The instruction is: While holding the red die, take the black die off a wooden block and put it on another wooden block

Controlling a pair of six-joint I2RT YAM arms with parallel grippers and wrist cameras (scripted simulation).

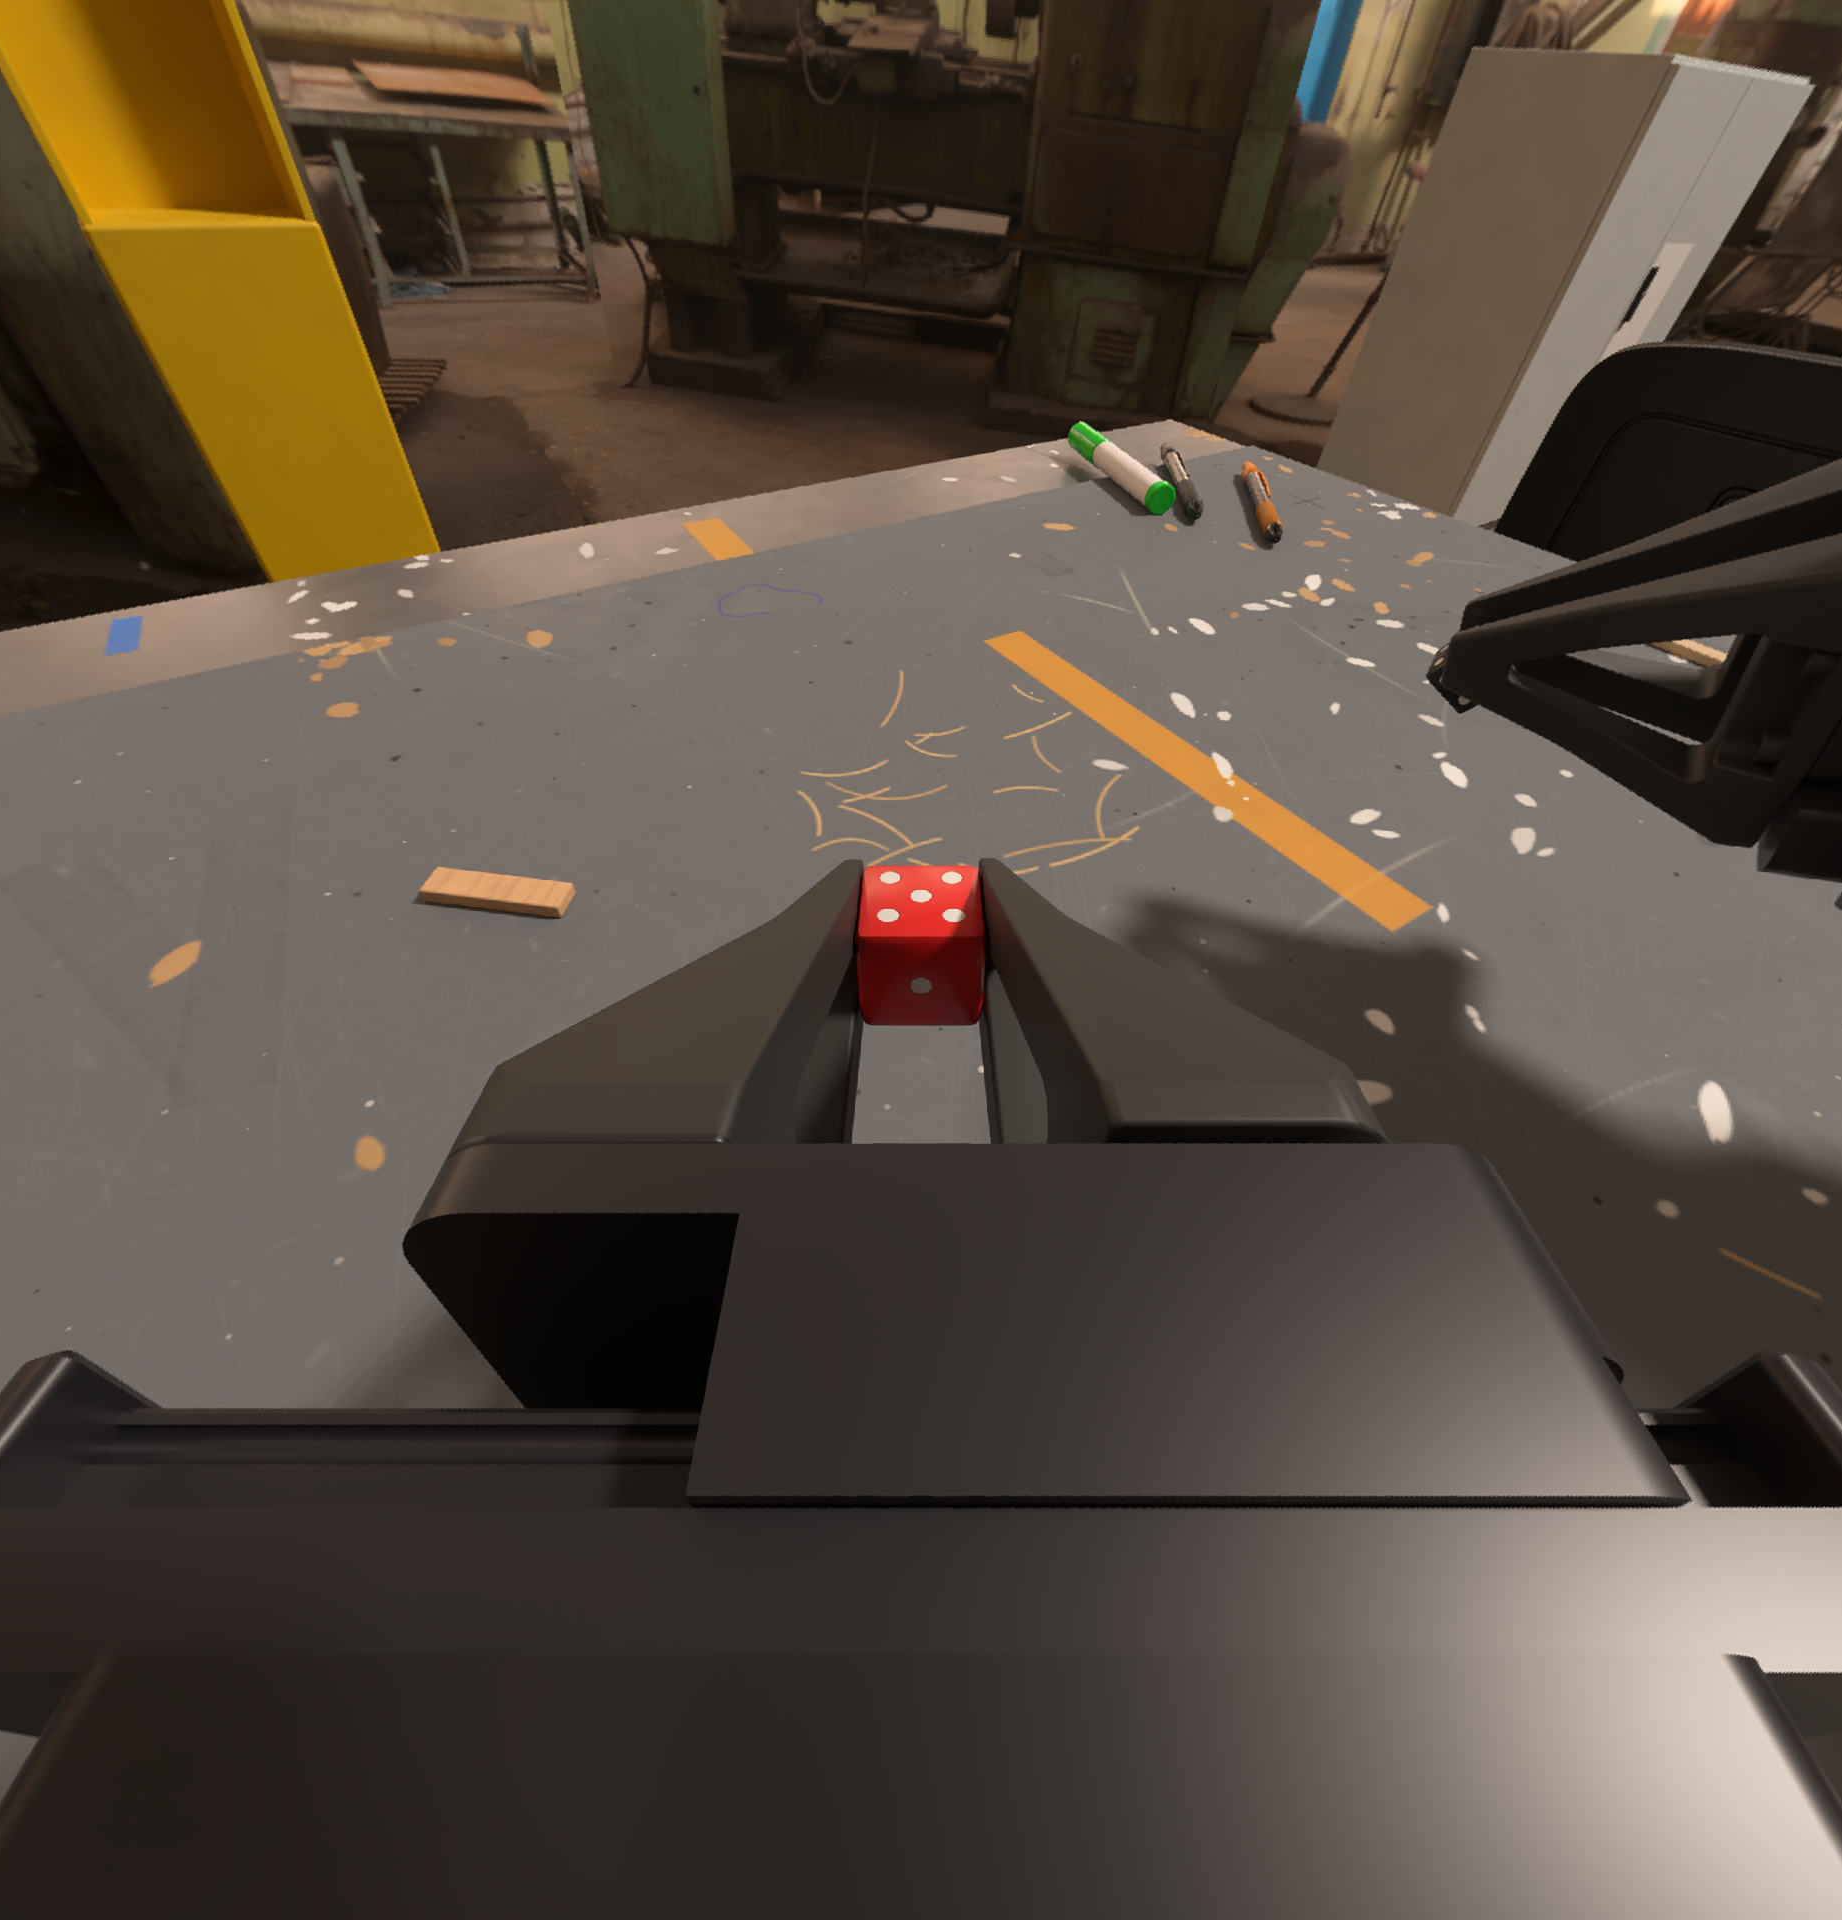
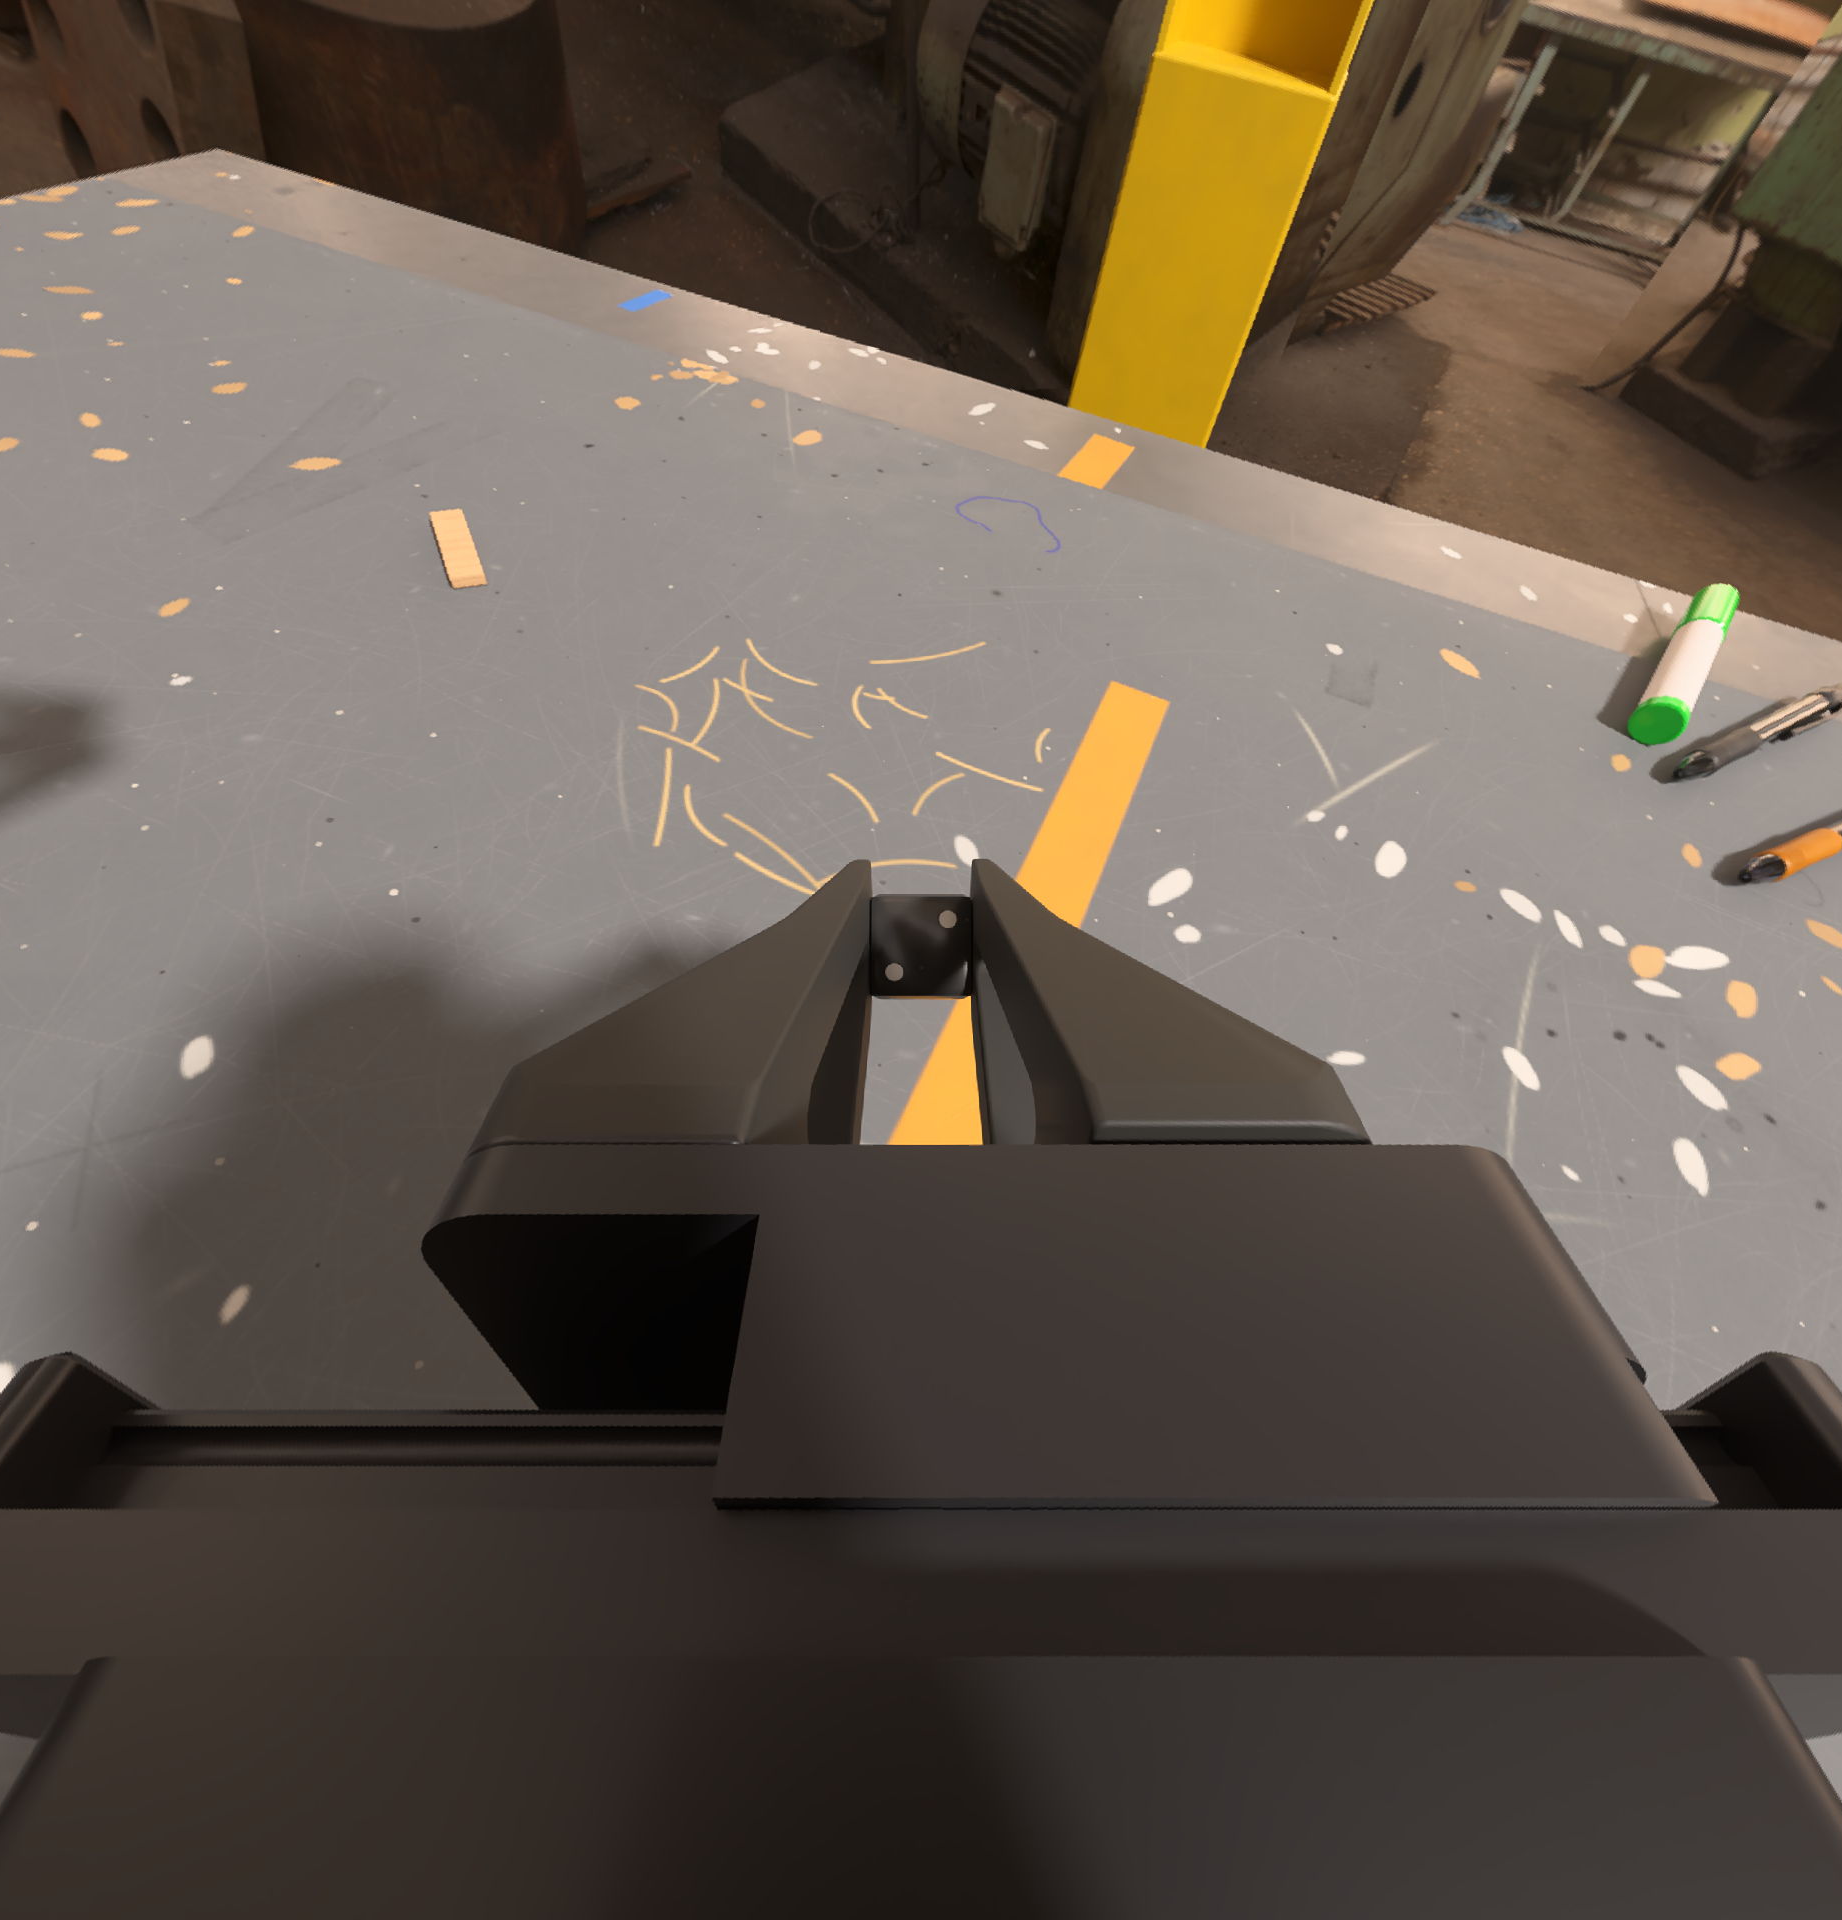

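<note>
My left gripper [image 1: 920, 883] is shut on the red die [image 1: 920, 940], held above the grey table. My right gripper [image 2: 921, 883] is shut on the black die [image 2: 919, 958], also held above the table over an orange tape stripe. A flat wooden block [image 1: 496, 891] lies on the table to the left of the left gripper; it also shows in the right wrist view [image 2: 458, 548], far ahead and to the left. The right gripper shows at the right edge of the left wrist view [image 1: 1457, 665]. A second wooden block is partly in view behind the right gripper.
A green-capped marker [image 1: 1121, 468] [image 2: 1684, 665], a grey pen [image 1: 1181, 481] [image 2: 1758, 732] and an orange pen [image 1: 1261, 503] [image 2: 1816, 844] lie near the table's far edge. A yellow cabinet [image 1: 242, 343] and a white cabinet [image 1: 1561, 270] stand beyond the table.
</note>
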